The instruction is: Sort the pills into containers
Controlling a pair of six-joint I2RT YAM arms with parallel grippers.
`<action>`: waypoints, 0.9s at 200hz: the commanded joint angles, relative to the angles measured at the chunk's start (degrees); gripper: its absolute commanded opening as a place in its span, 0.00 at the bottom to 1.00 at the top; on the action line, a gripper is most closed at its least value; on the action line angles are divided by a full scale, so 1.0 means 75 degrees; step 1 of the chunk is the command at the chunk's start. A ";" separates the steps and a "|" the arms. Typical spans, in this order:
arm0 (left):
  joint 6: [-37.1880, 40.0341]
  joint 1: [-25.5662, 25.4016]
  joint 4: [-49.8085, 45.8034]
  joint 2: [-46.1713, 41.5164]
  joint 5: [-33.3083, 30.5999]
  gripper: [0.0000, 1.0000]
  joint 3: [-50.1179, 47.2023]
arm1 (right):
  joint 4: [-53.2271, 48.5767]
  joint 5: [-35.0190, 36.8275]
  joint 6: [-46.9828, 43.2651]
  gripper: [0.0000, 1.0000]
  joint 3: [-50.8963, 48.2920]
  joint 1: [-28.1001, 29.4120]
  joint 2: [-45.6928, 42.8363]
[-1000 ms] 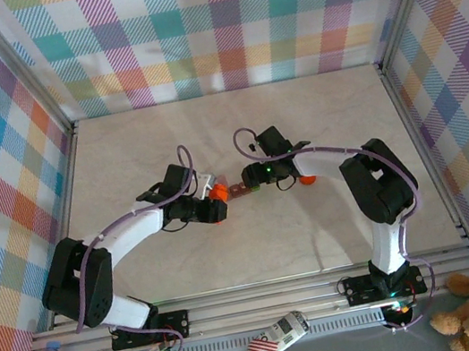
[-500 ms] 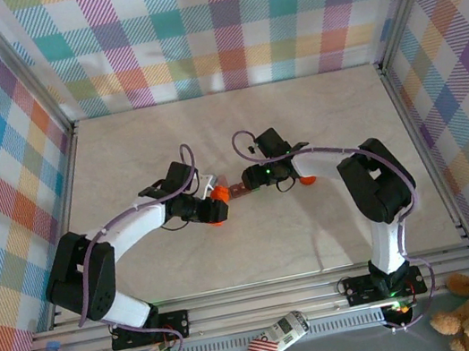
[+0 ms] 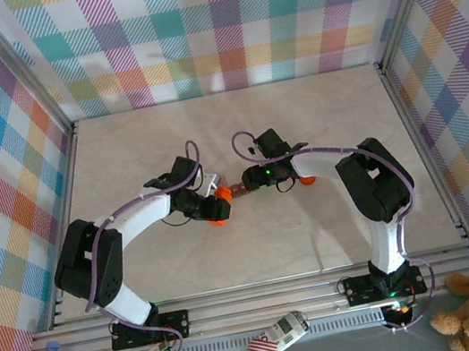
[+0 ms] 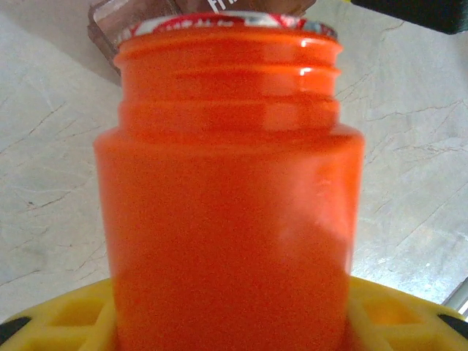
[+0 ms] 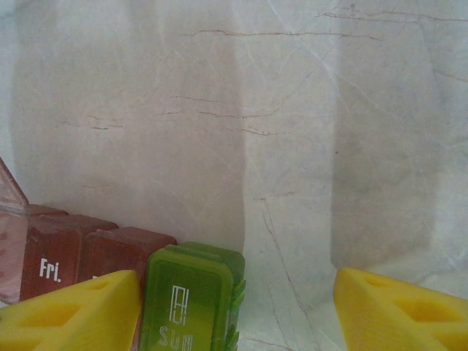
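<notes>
Fingers (image 4: pixel 55 318) of the left gripper (image 3: pixel 214 208) are closed around the base of the orange bottle (image 4: pixel 227 190), whose open mouth faces the container strip (image 3: pixel 238 191). Over the last second this wrist has swung and crept toward the strip, so the bottle's rim now sits just beside the red-brown end. I judge this a set-up for tipping pills into a compartment, not yet a pour. The right gripper (image 5: pixel 238 307) has barely shifted. Its yellow fingers (image 5: pixel 398 311) stand wide apart and clamp nothing, with the green "Sun" compartment (image 5: pixel 194 296) just beside one of them, perhaps as a brace. The strip lies flat on the table (image 5: pixel 292 110) between the two grippers. Its long axis runs left to right in the top view, green end toward the right gripper, "Fri." end toward the bottle.
</notes>
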 commanded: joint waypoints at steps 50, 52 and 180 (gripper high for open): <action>0.0276 0.0087 -0.1140 0.0515 0.0020 0.00 0.0788 | -0.0054 -0.0027 0.0000 0.70 -0.0087 0.0081 0.0161; 0.0283 0.0087 -0.1166 0.0528 0.0028 0.00 0.0806 | -0.0056 -0.0017 -0.0001 0.70 -0.0087 0.0076 0.0156; 0.0438 0.0275 -0.2097 0.1164 0.0199 0.00 0.1606 | -0.0054 -0.0081 0.0034 0.70 -0.0087 0.0079 0.0251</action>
